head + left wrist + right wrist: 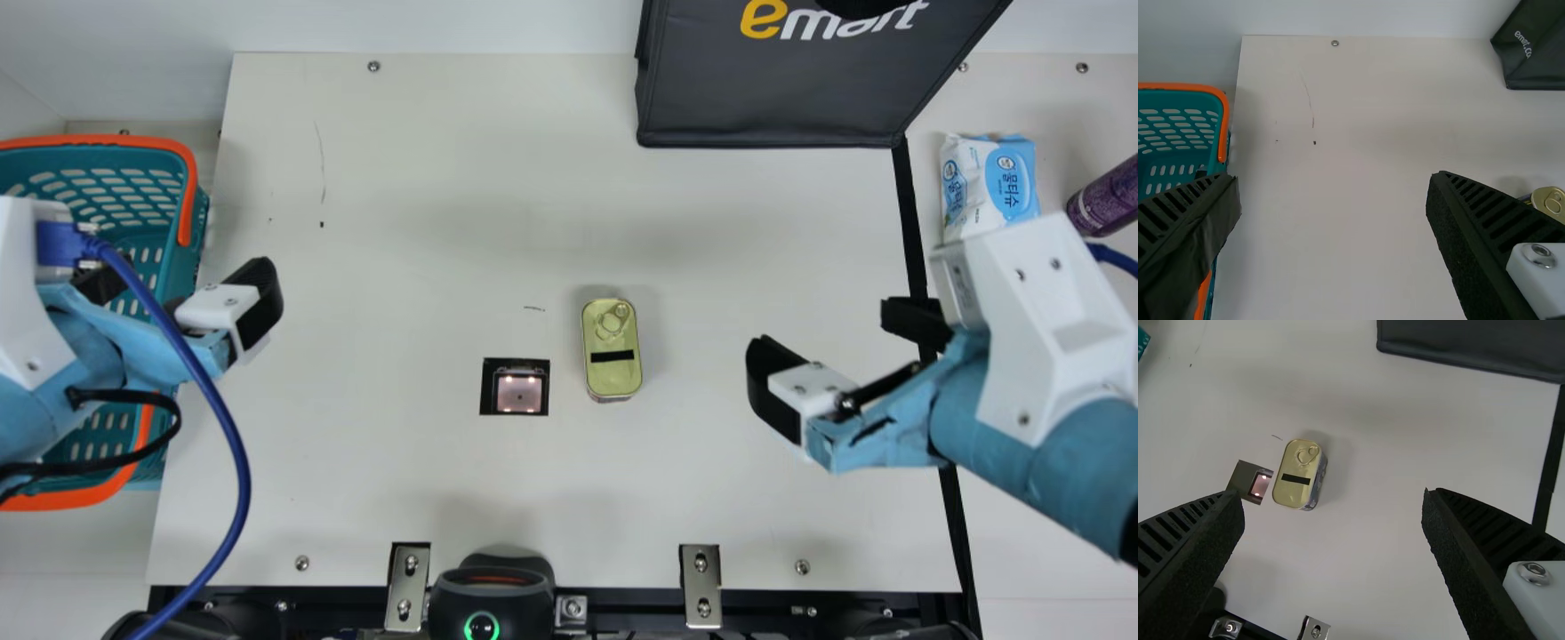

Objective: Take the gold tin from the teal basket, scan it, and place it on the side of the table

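The gold tin (612,348) lies on the table just right of the scanner window (519,388) in the main view, not touching it. My left gripper (182,276) is open above the right edge of the teal basket (197,231), and in the left wrist view this gripper (1333,200) has nothing between its fingers. My right gripper (831,342) stands open to the right of the tin. The right wrist view has the gripper (1333,513) with its fingers wide apart and the tin (1298,475) beyond them, ungripped.
A black bag (773,98) stands at the back right. Beyond the dark strip on the right are a wipes pack (989,182) and a purple bottle (1107,197). A black scanner device (492,596) sits at the front edge, between metal brackets.
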Robot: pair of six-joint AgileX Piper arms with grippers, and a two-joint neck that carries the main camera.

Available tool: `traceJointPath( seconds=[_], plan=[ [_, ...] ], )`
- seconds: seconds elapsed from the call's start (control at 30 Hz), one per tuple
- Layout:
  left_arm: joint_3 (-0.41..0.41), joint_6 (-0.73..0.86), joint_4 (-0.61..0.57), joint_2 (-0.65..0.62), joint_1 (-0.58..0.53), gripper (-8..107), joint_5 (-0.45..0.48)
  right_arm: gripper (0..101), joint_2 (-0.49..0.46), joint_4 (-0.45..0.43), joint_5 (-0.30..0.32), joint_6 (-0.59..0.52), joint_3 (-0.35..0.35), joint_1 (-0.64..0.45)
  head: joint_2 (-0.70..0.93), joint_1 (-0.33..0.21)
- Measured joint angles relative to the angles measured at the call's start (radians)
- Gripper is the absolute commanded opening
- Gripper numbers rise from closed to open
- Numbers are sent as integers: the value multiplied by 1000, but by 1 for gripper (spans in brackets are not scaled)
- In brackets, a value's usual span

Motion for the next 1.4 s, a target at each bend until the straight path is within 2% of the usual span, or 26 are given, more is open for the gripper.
traceJointPath(
  seconds=[0.2, 0.5, 0.67, 1.07, 1.4],
  plan=[
    [0, 0, 0, 0, 0, 90, 0, 95, 104, -18, -21, 31, -15, 43, 0, 0],
    [0, 0, 0, 0, 0, 90, 0, 95, 257, -111, -115, 198, -28, 211, 0, 0],
    [0, 0, 0, 0, 0, 90, 0, 95, 331, -132, -158, 292, -40, 295, 0, 0],
    [0, 0, 0, 0, 0, 90, 0, 95, 464, -147, -254, 489, -53, 421, 0, 0],
    [0, 0, 0, 0, 0, 90, 0, 95, 558, -270, -303, 672, -34, 508, 0, 0]
  ],
)
